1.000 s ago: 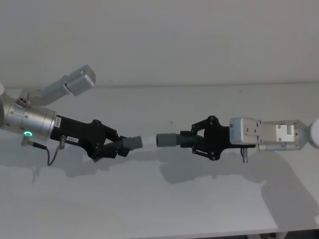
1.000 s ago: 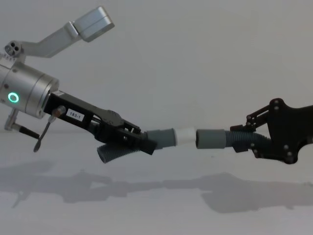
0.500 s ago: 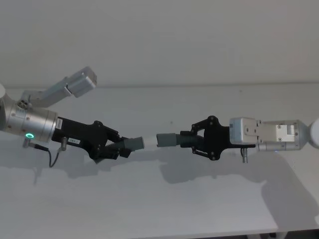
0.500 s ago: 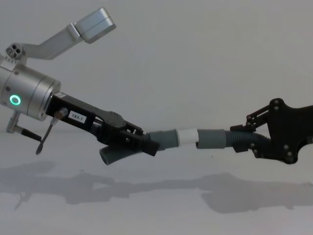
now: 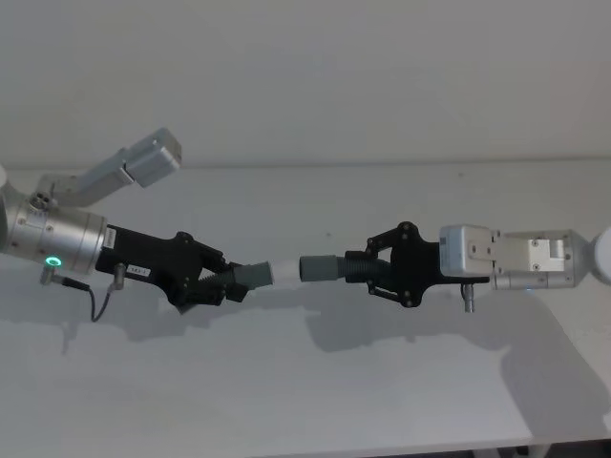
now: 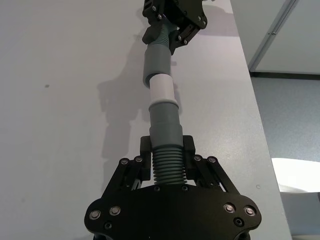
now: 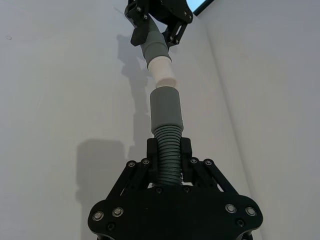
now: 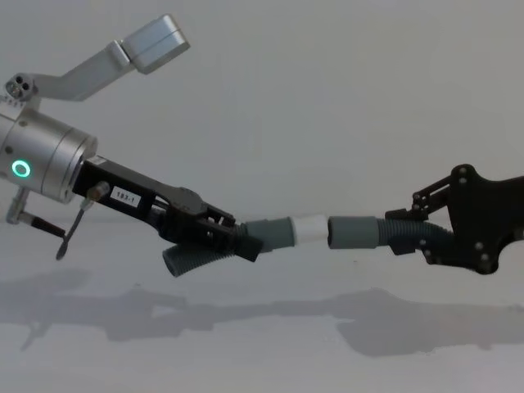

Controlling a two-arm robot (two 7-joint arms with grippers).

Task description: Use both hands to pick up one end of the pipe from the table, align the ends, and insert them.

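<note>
Now the left gripper (image 8: 233, 242), clamped on the ribbed body of the white-tipped pipe piece (image 8: 278, 232), has pulled back slightly from half a second ago, so the white spigot (image 8: 309, 227) sits just at the open cuff (image 8: 352, 231) rather than pressed in. The right gripper (image 8: 417, 233) stays clamped on its piece above the table (image 5: 286, 382). Insertion looks unfinished; alignment seems close.

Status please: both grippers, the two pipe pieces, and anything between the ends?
Left gripper shut on white-tipped pipe piece, right gripper shut on open-cuffed pipe piece, both above table. White tip at cuff mouth, not seated. Nothing between.
</note>
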